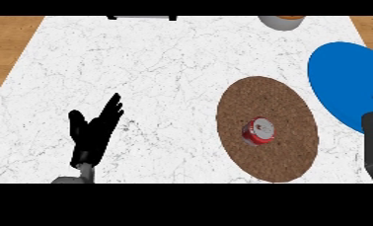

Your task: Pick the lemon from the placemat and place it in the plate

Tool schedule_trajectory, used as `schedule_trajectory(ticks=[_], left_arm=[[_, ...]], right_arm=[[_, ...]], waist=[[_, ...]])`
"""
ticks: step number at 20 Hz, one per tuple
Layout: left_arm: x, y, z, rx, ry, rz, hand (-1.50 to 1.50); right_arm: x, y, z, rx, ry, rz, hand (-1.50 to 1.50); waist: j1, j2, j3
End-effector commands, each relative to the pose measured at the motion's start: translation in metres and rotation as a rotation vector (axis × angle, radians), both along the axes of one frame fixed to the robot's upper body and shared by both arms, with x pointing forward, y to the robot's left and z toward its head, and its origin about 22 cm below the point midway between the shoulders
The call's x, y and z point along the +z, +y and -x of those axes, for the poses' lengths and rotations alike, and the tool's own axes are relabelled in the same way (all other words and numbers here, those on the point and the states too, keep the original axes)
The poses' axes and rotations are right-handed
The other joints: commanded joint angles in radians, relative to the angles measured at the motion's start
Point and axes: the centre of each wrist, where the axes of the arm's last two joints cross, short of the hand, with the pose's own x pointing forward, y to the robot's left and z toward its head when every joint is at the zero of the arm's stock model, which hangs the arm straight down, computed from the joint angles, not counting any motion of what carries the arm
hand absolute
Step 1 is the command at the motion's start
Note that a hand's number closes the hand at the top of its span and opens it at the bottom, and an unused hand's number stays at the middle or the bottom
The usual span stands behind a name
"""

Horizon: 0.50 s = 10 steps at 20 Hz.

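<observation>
Left hand (93,130) at lower left above the desk (146,62). Fingers straight and spread, pointing up and slightly right, thumb held apart. Holding nothing, well apart from every object.

Right hand (368,131): only a dark sliver at the right edge, just below the plate's lower rim. Fingers open or curled: cannot tell.

Round brown placemat (280,96) flat on the white marbled top, right of centre. On it, slightly left of and below its middle, a small red-and-silver can (258,131), silver end showing. Can untouched by either hand.

Blue plate (339,79) at the right edge, partly cut off, just beside the placemat with a narrow strip of desk between.

Grey bowl (279,22) at the top edge, right of centre, orange inside, mostly cut off.
</observation>
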Motion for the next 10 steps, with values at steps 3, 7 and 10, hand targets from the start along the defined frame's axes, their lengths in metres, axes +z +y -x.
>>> schedule_trajectory(ticks=[3,7,10], left_arm=[[0.004,0.008,0.005,-0.007,0.004,0.0,0.0],[-0.006,0.007,-0.001,0.026,0.013,-0.011,0.0],[0.003,0.022,0.004,0.029,0.017,-0.011,0.0]], right_arm=[[0.002,-0.002,-0.001,-0.033,-0.211,0.2,-1.5],[0.014,0.003,-0.01,-0.057,-0.324,0.267,-1.5],[0.004,0.03,-0.012,-0.054,-0.392,0.26,-1.5]], waist=[[0.0,-0.006,0.001],[-0.01,-0.003,-0.001],[-0.021,-0.014,-0.004]])
